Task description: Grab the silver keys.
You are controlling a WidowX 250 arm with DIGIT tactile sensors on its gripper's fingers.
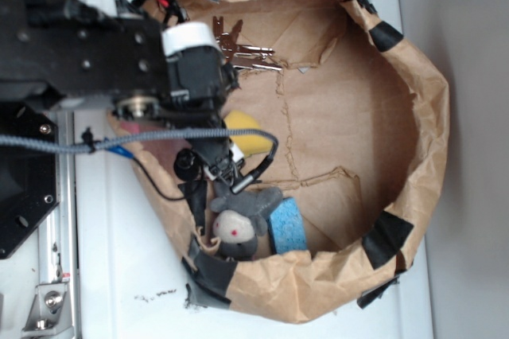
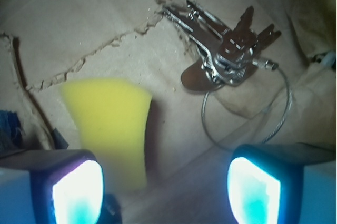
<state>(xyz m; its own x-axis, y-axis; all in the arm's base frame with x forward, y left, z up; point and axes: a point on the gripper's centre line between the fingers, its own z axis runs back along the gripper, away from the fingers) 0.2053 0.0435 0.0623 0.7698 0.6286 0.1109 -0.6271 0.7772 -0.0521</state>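
Beside the yellow sponge [image 2: 108, 124], the silver keys [image 2: 226, 50] look slippery, loose; spread gripper [image 2: 166, 190] should pinch the bunched rings.

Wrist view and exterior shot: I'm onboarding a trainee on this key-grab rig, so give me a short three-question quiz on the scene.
1. True or false: the silver keys are already gripped.
2. What lies nearest the keys: A yellow sponge, B blue sponge, C grey stuffed toy?
3. What container holds everything?

Key: 1 false, the gripper hangs above with jaws apart. 2 A. 3 A brown paper bag with rolled rim.
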